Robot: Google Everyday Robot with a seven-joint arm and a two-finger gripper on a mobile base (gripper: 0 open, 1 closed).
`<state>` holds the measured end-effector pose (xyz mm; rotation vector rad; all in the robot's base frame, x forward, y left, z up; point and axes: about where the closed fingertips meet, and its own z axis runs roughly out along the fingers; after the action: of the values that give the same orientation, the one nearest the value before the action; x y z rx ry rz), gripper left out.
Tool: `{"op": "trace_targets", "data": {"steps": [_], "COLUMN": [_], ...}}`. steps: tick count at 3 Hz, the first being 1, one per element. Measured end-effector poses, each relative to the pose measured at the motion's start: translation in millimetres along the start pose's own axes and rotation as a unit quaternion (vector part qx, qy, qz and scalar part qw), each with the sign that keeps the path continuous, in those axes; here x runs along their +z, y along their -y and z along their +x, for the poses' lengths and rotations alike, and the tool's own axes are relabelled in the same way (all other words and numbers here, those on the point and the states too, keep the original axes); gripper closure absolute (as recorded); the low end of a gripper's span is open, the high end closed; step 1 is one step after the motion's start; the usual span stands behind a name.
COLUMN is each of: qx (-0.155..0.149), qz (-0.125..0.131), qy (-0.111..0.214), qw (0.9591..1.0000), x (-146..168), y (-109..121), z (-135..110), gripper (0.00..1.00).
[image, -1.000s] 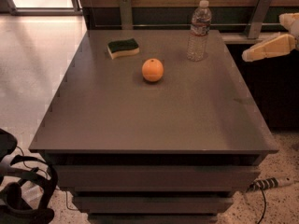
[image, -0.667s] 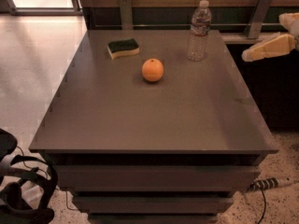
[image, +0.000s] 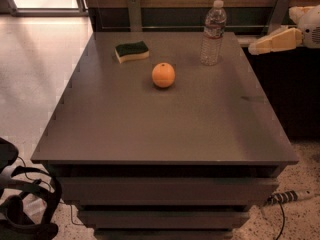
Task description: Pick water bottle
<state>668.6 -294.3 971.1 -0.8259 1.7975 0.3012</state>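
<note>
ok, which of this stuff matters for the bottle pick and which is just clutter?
Job: water bottle, upright at the far right of the table; claw, right of the bottle, past the table edge.
Lying about: orange and sponge on the table; power strip on the floor.

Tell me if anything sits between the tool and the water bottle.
Nothing visible does. The tool hangs beyond the right edge of the table, right of the water bottle; the orange and sponge lie to the bottle's left.
</note>
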Motion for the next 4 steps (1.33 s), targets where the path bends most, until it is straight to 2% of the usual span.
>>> {"op": "trace_targets", "data": {"steps": [1, 4], "qx": [0.009, 0.046], "qz": [0.003, 0.025], "qy": [0.031, 0.084], "qw": [0.9995, 0.9951], "x": [23.8, 90.7], "y": [7.5, 18.2], "z": [-11.7, -28.0], "gripper": [0.00, 0.00]}}
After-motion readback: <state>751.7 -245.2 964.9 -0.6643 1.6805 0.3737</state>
